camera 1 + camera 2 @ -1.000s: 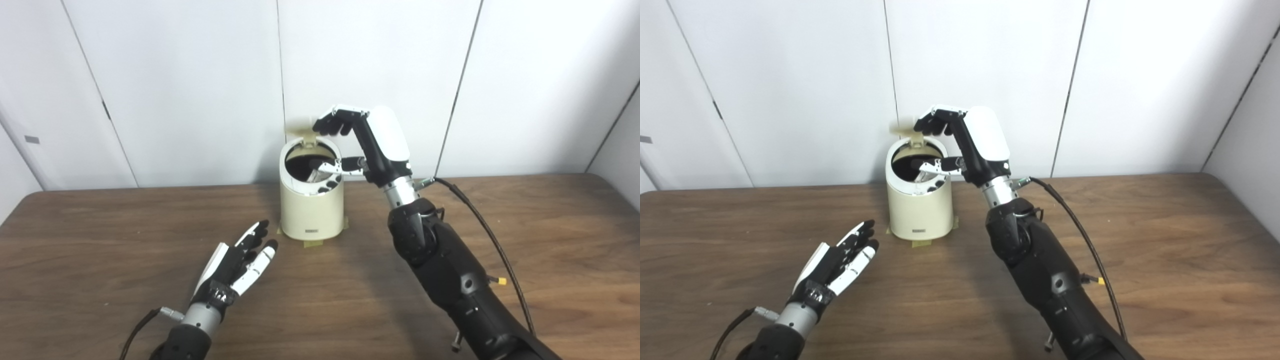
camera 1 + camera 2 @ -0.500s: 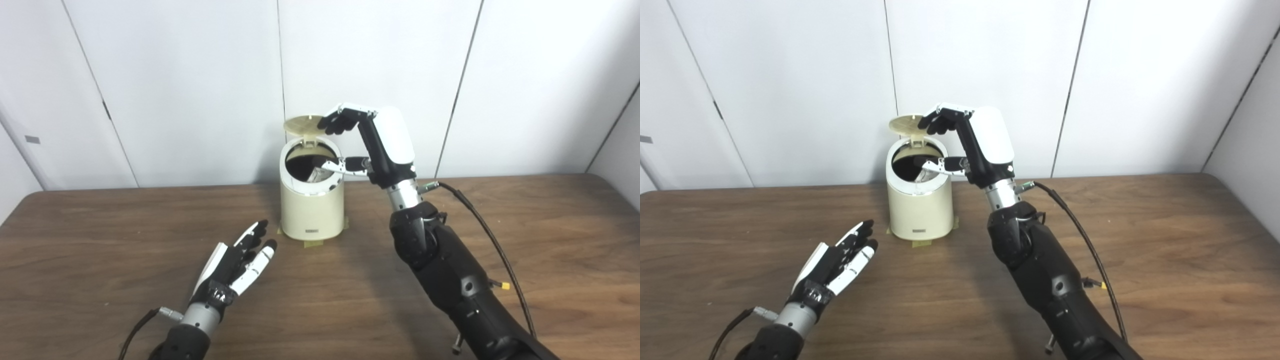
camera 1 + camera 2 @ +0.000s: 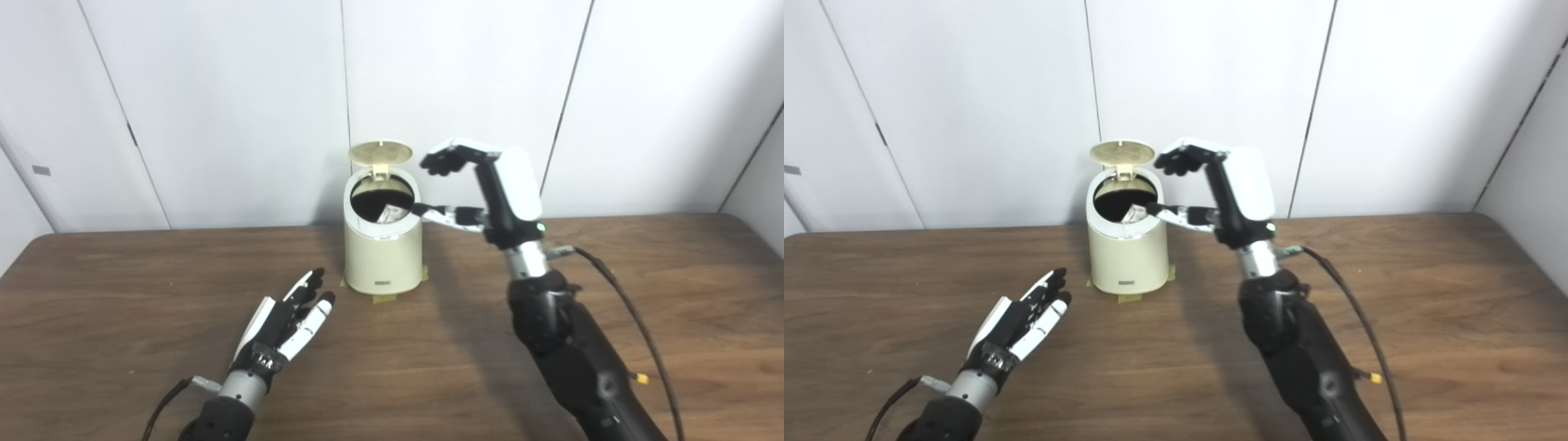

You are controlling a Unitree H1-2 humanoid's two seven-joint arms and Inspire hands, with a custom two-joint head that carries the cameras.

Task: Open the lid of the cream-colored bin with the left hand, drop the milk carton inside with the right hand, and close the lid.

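Cream-colored cylindrical plastic bin [image 3: 382, 257] standing on the dark wood-grain table [image 3: 122, 306], taped at its base, round hinged lid [image 3: 380, 152] upright at the back. Inside the dark mouth — a pale corner of the milk carton [image 3: 390, 214] showing. Right hand [image 3: 484, 184] raised just right of the rim, empty, fingers curled forward and apart from the outstretched thumb, clear of the lid. Left hand [image 3: 285, 321] low over the table, near the bin's front-left — fingers straight and spread, holding nothing.
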